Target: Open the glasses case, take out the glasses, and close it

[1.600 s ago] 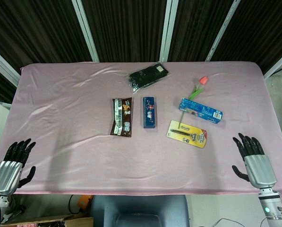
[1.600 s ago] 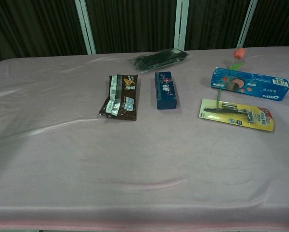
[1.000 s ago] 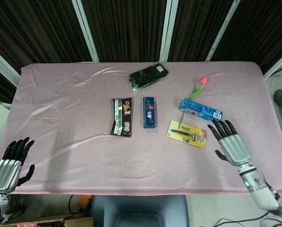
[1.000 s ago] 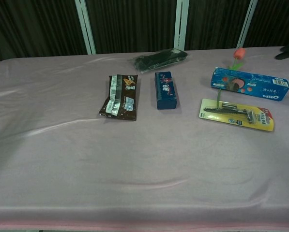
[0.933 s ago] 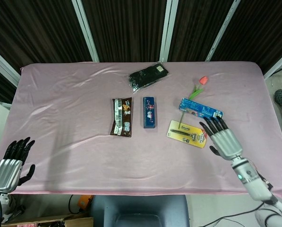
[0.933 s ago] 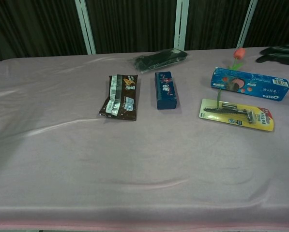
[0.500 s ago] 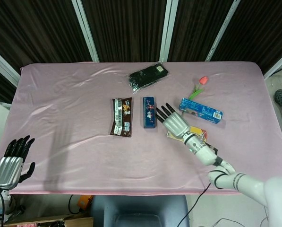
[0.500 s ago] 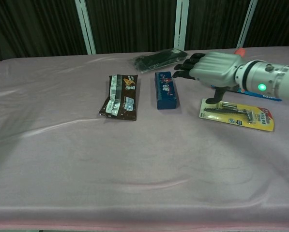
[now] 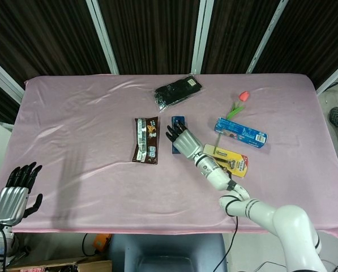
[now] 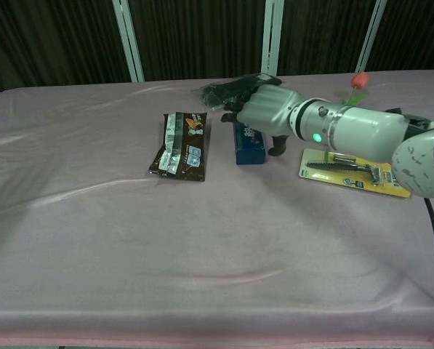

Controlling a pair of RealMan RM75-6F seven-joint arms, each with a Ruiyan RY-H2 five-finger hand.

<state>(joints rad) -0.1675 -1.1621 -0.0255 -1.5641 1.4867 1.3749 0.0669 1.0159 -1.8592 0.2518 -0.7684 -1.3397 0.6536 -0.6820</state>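
The glasses case [image 9: 178, 120] is a dark blue oblong box lying shut at the middle of the pink table [image 9: 72, 130]. In the chest view the glasses case [image 10: 247, 150] shows its near end below my right hand [image 10: 264, 109]. That right hand [image 9: 183, 141] hovers over the case with fingers spread and the thumb hanging by the case's right side, holding nothing. Whether it touches the lid is unclear. My left hand [image 9: 13, 195] stays open off the table's front left corner. The glasses themselves are out of sight.
A brown snack wrapper [image 9: 146, 140] lies just left of the case, and a black packet [image 9: 178, 90] lies behind it. On the right are a yellow razor card [image 9: 232, 159], a blue Oreo box [image 9: 240, 132] and a red tulip [image 9: 243, 96].
My right hand has swept from the table's front right edge leftward across the razor card to above the blue case. The left hand has barely moved.
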